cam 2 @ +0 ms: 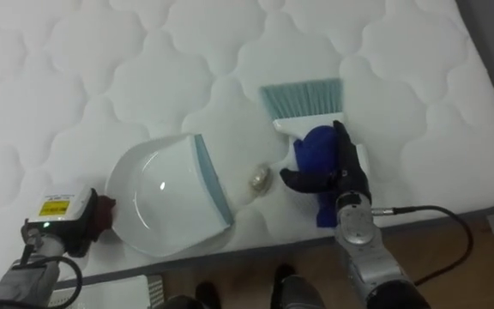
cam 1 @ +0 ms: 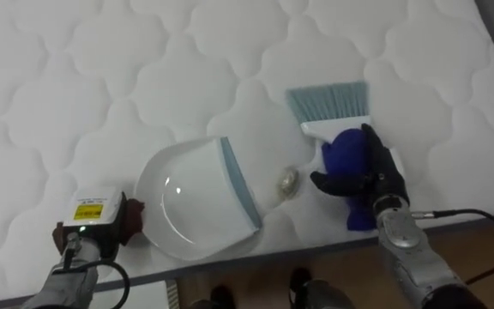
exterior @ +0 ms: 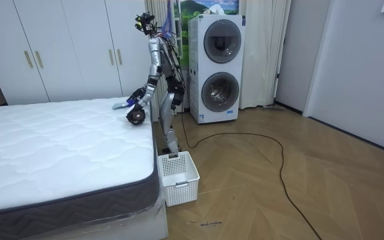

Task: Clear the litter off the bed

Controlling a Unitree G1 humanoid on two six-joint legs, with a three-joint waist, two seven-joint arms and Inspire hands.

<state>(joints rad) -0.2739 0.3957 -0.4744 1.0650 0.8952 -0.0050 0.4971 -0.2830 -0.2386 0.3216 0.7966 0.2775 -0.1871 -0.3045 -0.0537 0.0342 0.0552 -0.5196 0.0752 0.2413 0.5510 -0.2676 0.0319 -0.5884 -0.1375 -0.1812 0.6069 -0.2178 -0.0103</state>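
Our right hand (cam 1: 369,172) is open over the blue brush (cam 1: 328,101), which lies on the white bed (cam 1: 101,77). A small scrap (cam 1: 288,180) sits between the brush and the white dustpan (cam 1: 191,202). Our left hand (cam 1: 93,225) is behind the dustpan; we cannot tell if it grips it.

The mattress (cam 1: 101,69) was matt white quilted cloth, softly puckered. The dustpan (cam 1: 187,202) was glossy white plastic with a pale blue lip. The hand brush (cam 1: 333,129) had a smooth blue plastic handle and fine pale blue bristles. The floor (exterior: 299,193) was wood parquet with a low sheen.
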